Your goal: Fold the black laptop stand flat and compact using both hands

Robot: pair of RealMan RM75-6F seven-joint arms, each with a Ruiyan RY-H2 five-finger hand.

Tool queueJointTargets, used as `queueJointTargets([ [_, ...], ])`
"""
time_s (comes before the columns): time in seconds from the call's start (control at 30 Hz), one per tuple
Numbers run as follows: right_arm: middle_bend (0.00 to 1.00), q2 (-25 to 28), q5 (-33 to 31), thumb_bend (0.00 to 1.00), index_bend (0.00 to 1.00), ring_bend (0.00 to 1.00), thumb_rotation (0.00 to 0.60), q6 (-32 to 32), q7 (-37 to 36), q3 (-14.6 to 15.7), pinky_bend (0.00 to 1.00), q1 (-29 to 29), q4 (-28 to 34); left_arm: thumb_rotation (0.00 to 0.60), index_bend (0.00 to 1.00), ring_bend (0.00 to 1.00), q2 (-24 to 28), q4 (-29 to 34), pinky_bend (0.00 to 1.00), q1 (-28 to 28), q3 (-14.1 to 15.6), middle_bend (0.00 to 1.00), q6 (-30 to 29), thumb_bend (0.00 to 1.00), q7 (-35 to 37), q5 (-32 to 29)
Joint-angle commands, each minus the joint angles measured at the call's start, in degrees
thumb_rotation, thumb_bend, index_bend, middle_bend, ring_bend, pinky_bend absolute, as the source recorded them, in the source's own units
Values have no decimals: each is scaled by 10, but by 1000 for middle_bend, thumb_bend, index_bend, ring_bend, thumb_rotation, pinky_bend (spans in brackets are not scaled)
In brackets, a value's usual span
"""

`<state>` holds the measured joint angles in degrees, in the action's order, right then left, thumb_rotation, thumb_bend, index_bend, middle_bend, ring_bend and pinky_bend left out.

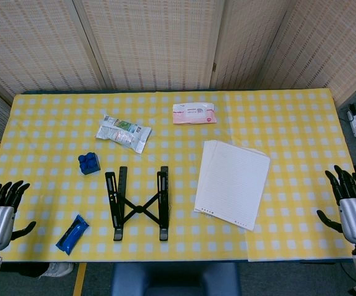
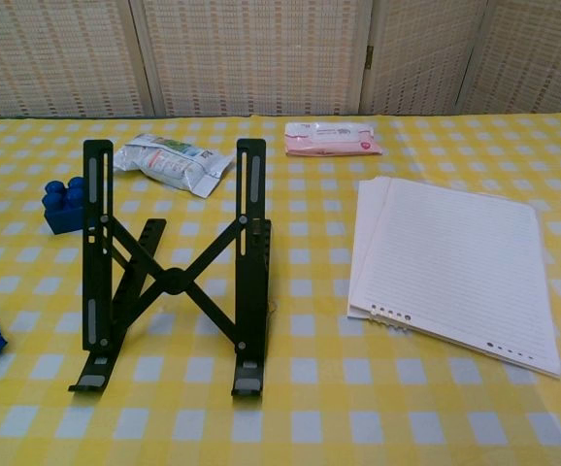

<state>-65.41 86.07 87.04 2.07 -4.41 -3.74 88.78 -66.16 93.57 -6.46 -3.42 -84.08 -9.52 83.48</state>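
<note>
You're at a table (image 1: pixel 301 123) under a yellow-and-white checked cloth, woven screens behind it. Biggest loose item: a stack of lined paper (image 1: pixel 233 183) right of centre, punched holes along its near edge, sheets slightly fanned.

The black laptop stand (image 1: pixel 138 203) sits near the front edge, a bit left of centre. It's unfolded: two long side rails standing tilted, joined by a crossed X brace with a round pivot in the middle, small feet at the near ends. Chest view shows it (image 2: pixel 174 267) propped up off the cloth, rails well apart. Nothing touches it.

Your left hand (image 1: pixel 0 213) is at the front left corner, palm down, fingers spread, holding nothing. Your right hand (image 1: pixel 353 206) is at the front right edge, fingers spread apart too, holding nothing. Both are well apart from the stand; neither shows in the chest view.

Smaller stuff: a white snack packet (image 1: pixel 123 133) behind the stand, a pink wipes pack (image 1: pixel 194 113) toward the back centre, a blue wrapper (image 1: pixel 72 234) near the front left, a blue toy brick (image 1: pixel 89 163) just left of the stand.
</note>
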Motion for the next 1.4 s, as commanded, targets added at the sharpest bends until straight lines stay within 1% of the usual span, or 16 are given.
queueJointTargets([
  [0.03, 0, -1, 1, 249, 0, 0, 600, -1, 0, 0, 0, -1, -1, 600, 157, 96, -2, -2, 34, -2, 0, 139, 3, 204, 6, -1],
  [0.23, 0, -1, 6, 249, 0, 0, 600, -8, -8, 2, 0, -5, 1, 600, 162, 110, -3, -4, 62, -7, 0, 151, 10, 205, 29, 4],
  [0.4, 0, 1, 12, 249, 0, 0, 600, -6, -22, 1, 0, -7, 4, 600, 167, 122, 4, 1, 89, -23, -1, 166, 35, 211, 82, 11],
  [0.6, 0, 3, 30, 249, 0, 0, 600, -12, -34, 8, 0, -14, 1, 600, 170, 141, 14, 9, 119, -55, -5, 181, 80, 212, 160, 23],
  [0.8, 0, -5, 44, 250, 0, 0, 600, -32, -56, 19, 0, -25, -10, 600, 165, 165, 18, 10, 144, -99, -14, 199, 142, 213, 259, 25],
  [0.97, 0, -20, 64, 249, 0, 6, 600, -48, -67, 30, 0, -38, -28, 600, 132, 169, 23, 11, 171, -153, -25, 200, 229, 209, 350, 11],
  [1.23, 0, -35, 74, 249, 0, 14, 600, -49, -83, 34, 0, -45, -43, 600, 85, 157, 21, -6, 202, -239, -40, 200, 362, 209, 579, 10],
  [1.33, 0, -37, 74, 249, 0, 18, 600, -60, -86, 39, 0, -49, -45, 600, 73, 161, 10, -24, 213, -263, -42, 200, 392, 208, 645, 14],
  [1.4, 0, -40, 73, 249, 0, 18, 600, -65, -88, 42, 0, -51, -47, 600, 73, 168, 3, -34, 225, -274, -41, 200, 404, 208, 675, 16],
])
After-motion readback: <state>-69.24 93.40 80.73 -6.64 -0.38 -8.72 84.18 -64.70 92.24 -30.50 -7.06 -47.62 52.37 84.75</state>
